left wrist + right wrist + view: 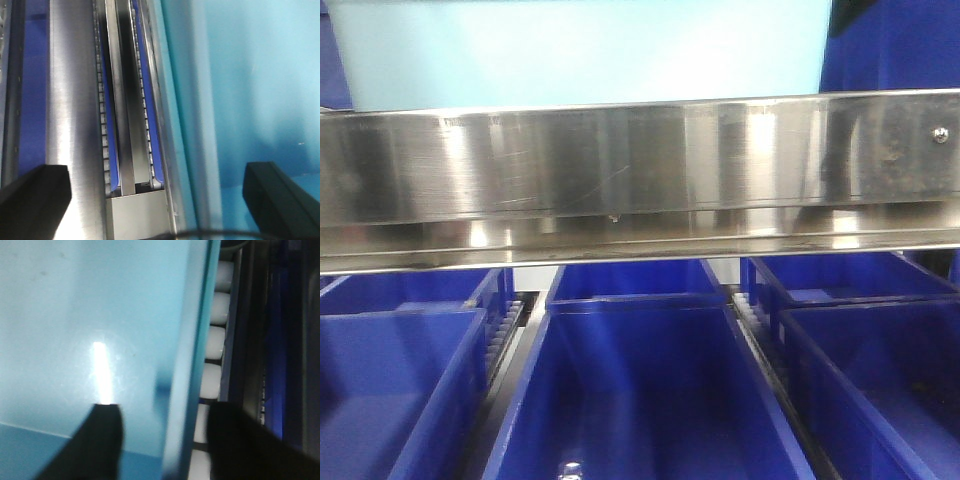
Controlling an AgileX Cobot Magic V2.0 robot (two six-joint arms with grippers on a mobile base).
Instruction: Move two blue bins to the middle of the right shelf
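Note:
A pale blue bin (585,50) stands on the shelf level above the steel rail (640,165), filling the top of the front view. In the left wrist view my left gripper (157,200) is open wide. One finger (32,197) hangs over the steel rail (70,100) and the other sits inside the pale blue bin (250,90), with the bin's wall between them, untouched. My right gripper (165,412) is open astride a pale blue bin's wall (187,340). Its inner finger (102,440) stands clear of the wall and its outer one is close beside it. A second blue bin does not show.
Dark royal-blue crates (640,390) fill the lower level in three rows, split by roller tracks (760,340). More dark blue shows at the upper right (895,45). White rollers (217,340) run beside the pale bin's outer wall. A steel track with blue crate rims (127,100) lies left of the bin.

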